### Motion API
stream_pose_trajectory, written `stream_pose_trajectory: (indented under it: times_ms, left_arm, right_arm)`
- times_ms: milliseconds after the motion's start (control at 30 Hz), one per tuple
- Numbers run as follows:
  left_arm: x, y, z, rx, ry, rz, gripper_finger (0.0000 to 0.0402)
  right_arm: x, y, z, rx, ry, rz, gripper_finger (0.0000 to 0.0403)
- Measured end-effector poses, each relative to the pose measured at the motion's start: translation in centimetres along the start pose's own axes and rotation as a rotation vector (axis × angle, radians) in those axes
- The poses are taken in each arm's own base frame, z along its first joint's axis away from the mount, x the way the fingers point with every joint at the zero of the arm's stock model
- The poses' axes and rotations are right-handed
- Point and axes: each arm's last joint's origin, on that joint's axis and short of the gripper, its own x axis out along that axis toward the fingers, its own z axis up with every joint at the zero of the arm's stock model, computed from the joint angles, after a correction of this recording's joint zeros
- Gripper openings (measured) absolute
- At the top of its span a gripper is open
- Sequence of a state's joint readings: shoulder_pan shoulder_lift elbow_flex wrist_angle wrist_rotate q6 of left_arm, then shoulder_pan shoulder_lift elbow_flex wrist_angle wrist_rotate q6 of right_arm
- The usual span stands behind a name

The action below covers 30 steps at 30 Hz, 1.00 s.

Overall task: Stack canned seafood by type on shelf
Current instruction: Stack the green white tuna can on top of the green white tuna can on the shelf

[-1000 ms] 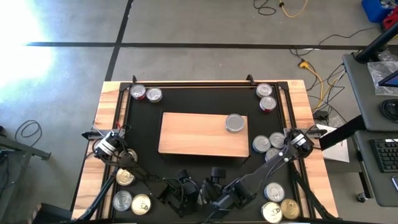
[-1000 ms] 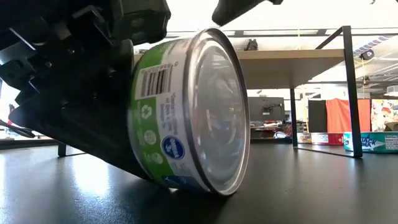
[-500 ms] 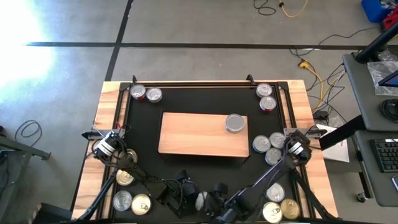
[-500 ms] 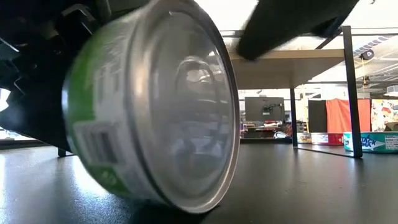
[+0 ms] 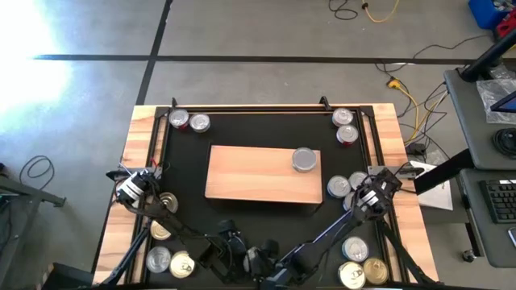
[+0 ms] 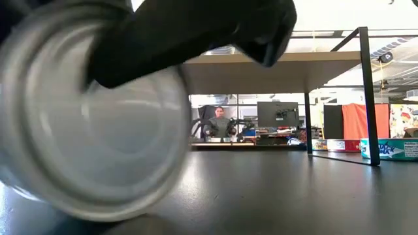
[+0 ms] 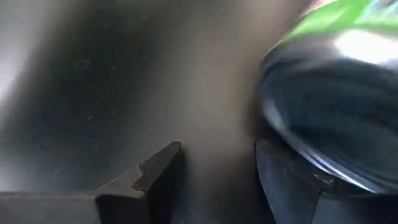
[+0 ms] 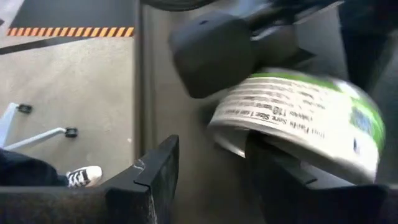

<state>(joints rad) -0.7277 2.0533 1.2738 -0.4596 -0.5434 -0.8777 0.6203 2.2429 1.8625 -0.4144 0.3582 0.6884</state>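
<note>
Cataloguing from the near edge outward:
Green-label tin (image 8: pixel 298 118): at the near edge of the black mat (image 5: pixel 185 153), tipped up on its rim between the two grippers, well apart from the shelf.
Left gripper (image 7: pixel 217 174): fingers spread with bare mat between them; the tin is just beside one finger, so it grasps nothing.
Right gripper (image 8: pixel 211 180): fingers parted, the tin's rim over one finger, no firm hold to be seen.
Risk: a tin on its rim may roll off the near edge, or slip out if the fingers close off-centre. Two grippers crowding one tin may also collide.
Writing: fine print and a round blue mark on the green label, some of the print legible.
Loose tins (image 5: pixel 171 262): clustered at the mat's corners and midway along its left and right sides.
Shelf (image 5: pixel 250 173): mid-mat, with one silver tin (image 5: pixel 304 159) near its far right corner.
By the shelf: teal tin (image 6: pixel 392 149), lettering unreadable.
</note>
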Motion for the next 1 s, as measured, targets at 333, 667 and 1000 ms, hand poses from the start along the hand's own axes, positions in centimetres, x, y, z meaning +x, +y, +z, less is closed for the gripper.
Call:
stream_pose_trajectory:
  times_ms: [333,667,1000]
  left_arm:
    - [-0.7,1.0,-0.9,0.026,0.013,0.027,0.0192]
    - [-3.0,4.5,-3.8,-0.076,0.033,0.044,0.0192]
    - [-4.6,5.4,-6.4,-0.131,0.069,0.003,0.0192]
  right_arm:
    - [0.4,-1.4,1.4,-0.015,-0.013,-0.023,0.0171]
    - [0.4,-2.0,2.9,-0.020,-0.056,-0.025,0.0159]
    - [1.0,-3.5,4.3,-0.056,-0.082,-0.036,0.0171]
